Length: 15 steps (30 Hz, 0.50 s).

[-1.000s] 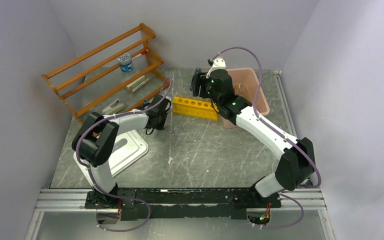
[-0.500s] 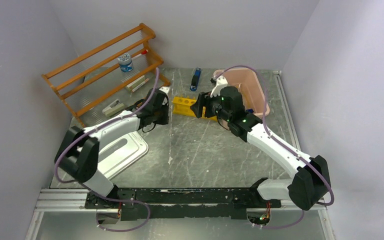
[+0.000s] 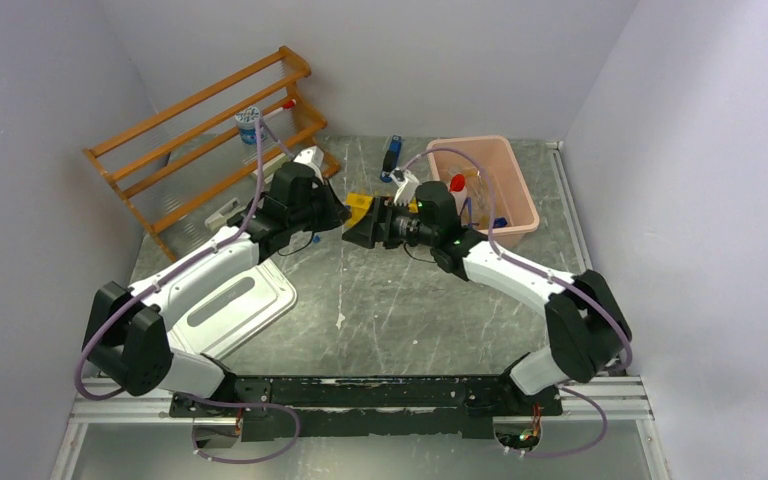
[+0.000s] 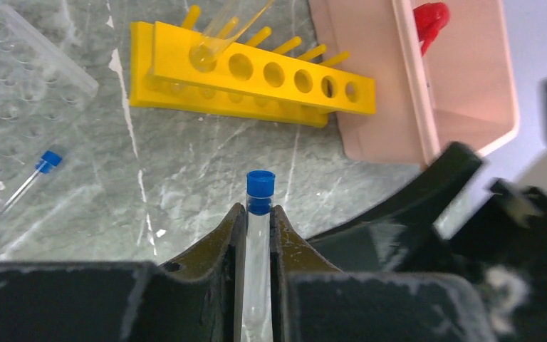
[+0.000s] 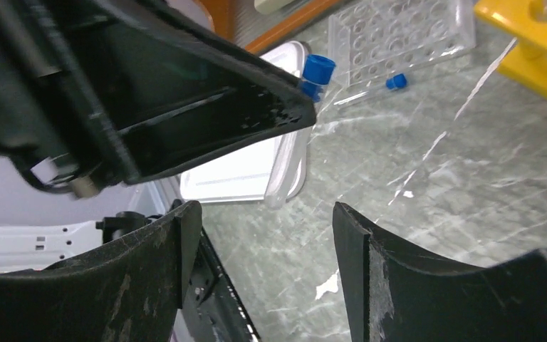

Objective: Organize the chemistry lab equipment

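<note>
Tube (image 4: pixel 260 191) with blue cap sits clamped in left gripper (image 4: pixel 258 214); right gripper (image 5: pixel 265 217) faces it, jaws apart.

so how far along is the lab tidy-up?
Done: a racked tube sits in the rack, and the bottle is in the bin. In hand: the left gripper is shut on a capped tube; the right gripper is open facing it, so probably a handover. Left: a loose tube by the well plate, a blue item behind the rack, and the other rack holes are empty.
</note>
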Tool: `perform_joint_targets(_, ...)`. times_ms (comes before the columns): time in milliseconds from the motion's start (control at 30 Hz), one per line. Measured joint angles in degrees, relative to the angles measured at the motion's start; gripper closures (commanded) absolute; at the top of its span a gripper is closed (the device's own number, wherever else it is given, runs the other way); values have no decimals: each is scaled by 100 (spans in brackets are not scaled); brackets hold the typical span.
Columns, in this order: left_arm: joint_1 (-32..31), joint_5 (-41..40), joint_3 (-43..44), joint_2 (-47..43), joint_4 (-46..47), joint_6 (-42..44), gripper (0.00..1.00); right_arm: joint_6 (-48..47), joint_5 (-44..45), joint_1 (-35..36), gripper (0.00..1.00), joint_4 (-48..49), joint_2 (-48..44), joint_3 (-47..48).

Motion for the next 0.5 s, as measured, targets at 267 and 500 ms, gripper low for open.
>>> perform_joint_targets(267,131,323,0,-131,92,-470,88,568,-98,92,57,293,678,210)
perform_joint_targets(500,398,627,2,-146,83,-601,85,772,-223,96,80,817,796,210)
